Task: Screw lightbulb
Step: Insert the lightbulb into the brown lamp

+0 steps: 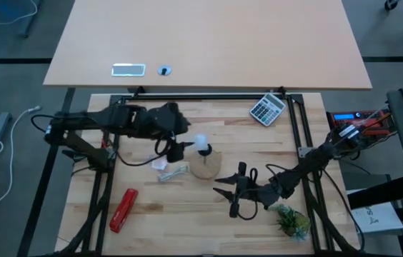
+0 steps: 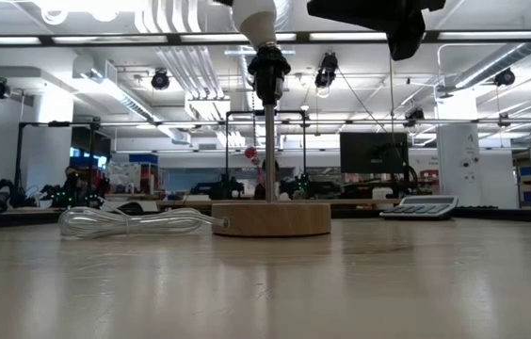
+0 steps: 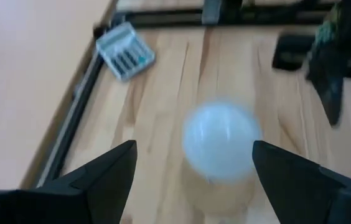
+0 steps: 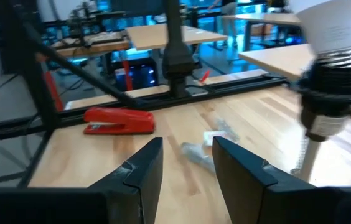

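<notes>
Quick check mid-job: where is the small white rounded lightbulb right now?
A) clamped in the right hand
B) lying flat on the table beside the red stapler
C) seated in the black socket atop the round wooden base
C: the small white rounded lightbulb sits threaded into the black socket, with neither hand gripping it.

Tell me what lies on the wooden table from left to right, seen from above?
Red stapler → clear coiled cable → lightbulb on the lamp's wooden base → calculator → small green plant.
</notes>
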You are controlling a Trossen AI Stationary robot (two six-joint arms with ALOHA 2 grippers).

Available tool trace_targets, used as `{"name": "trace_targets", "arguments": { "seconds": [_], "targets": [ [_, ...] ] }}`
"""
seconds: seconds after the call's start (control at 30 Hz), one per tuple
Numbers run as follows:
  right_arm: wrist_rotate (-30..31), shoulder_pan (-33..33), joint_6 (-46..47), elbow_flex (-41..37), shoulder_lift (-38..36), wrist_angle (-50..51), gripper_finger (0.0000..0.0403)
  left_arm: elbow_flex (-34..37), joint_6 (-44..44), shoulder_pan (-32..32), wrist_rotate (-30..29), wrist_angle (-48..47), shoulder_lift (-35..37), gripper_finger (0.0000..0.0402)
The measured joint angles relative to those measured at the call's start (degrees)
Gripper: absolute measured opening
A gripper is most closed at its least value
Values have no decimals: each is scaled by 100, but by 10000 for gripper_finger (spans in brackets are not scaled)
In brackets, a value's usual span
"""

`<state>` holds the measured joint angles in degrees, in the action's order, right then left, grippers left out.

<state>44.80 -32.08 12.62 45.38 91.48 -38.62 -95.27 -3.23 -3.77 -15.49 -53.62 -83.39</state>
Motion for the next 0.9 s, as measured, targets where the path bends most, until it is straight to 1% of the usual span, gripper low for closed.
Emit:
{"name": "trace_targets", "arguments": {
  "seconds": [0.13,0.3,0.43,0.5,0.67,0.77,0.87,0.9],
  "targets": [
    [332,65,-22,-1,-9,22,127,265,-340,-155,-292,-306,149,294],
    [340,193,-48,1,-175,81,103,898,-571,-291,-376,-274,388,280],
    [342,362,-57,1,-549,395,74,1496,-849,-397,-670,22,665,274],
    [342,491,-55,1,-794,704,56,1865,-902,-440,-724,429,850,272],
    [327,922,16,1,-1380,1620,8,2843,-777,-509,-717,2020,1283,272],
    [292,1191,10,1,-1585,1890,4,3355,-560,-507,-739,3066,1407,271],
    [75,1488,-184,1,-1720,1842,3,3692,-314,-505,-760,4057,1426,272],
    [-2,1606,-238,2,-1734,1792,2,3767,-242,-505,-760,4255,1423,273]
  ]
}}
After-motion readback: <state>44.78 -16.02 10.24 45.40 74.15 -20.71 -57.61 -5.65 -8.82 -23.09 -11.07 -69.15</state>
